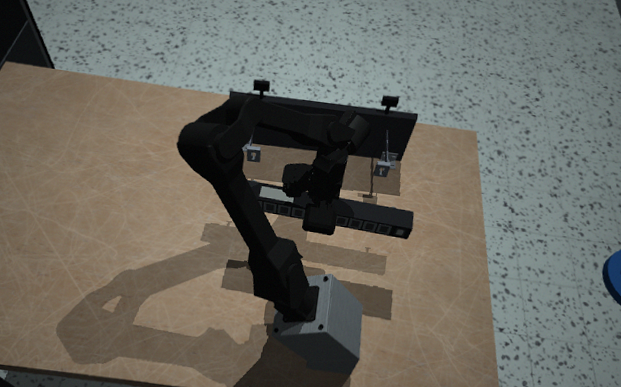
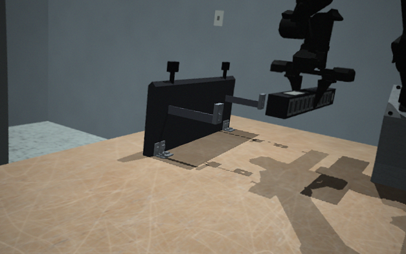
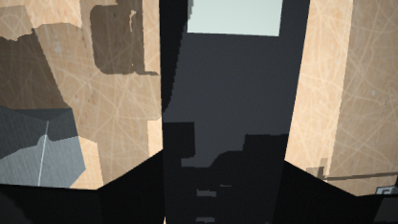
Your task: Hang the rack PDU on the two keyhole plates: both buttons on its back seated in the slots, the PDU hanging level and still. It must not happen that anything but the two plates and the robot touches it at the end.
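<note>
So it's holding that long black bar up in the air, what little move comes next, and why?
Probably ease it toward the backboard. The pincer holds the PDU lifted off the table, roughly level with the two keyhole plates, but short of them.

top overhead, exterior low sideways, wrist close; table (image 1: 36,255) shared.

The gripper (image 2: 308,85) clamps the black PDU (image 2: 299,101) across its width, holding it in the air above the counter (image 2: 94,194), near the two keyhole plates (image 2: 261,101) on arms off the dark backboard (image 2: 185,105)
</note>
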`<state>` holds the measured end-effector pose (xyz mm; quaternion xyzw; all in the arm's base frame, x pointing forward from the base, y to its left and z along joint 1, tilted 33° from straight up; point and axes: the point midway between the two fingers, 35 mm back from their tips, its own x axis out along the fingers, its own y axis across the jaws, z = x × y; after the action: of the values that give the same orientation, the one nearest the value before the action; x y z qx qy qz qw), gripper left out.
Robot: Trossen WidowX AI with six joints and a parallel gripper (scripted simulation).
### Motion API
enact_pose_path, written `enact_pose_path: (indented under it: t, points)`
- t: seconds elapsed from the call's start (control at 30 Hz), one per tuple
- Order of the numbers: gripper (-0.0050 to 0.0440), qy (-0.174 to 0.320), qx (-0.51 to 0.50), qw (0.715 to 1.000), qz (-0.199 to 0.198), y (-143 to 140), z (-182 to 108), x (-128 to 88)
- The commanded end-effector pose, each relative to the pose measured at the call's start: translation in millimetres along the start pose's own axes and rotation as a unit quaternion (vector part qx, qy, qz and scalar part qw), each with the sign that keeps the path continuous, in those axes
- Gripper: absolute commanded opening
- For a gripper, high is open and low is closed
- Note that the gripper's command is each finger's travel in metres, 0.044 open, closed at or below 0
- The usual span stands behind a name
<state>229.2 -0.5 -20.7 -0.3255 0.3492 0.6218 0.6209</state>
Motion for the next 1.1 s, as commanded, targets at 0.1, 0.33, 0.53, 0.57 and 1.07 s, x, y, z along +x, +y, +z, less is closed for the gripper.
enact_pose_path:
  t: [0.1, 0.33, 0.53, 0.57, 1.07]
  points:
    - [-0.005, 0.008, -0.011, 1.0, -0.016, -8, 1, -19]
    - [-0.005, 0.008, -0.012, 1.0, -0.008, -24, 2, -3]
    - [-0.005, 0.006, -0.026, 1.0, -0.009, -48, 9, 13]
    - [-0.005, 0.006, -0.026, 1.0, -0.009, -48, 9, 13]
    - [-0.005, 0.002, -0.047, 0.999, -0.012, -78, 20, 35]
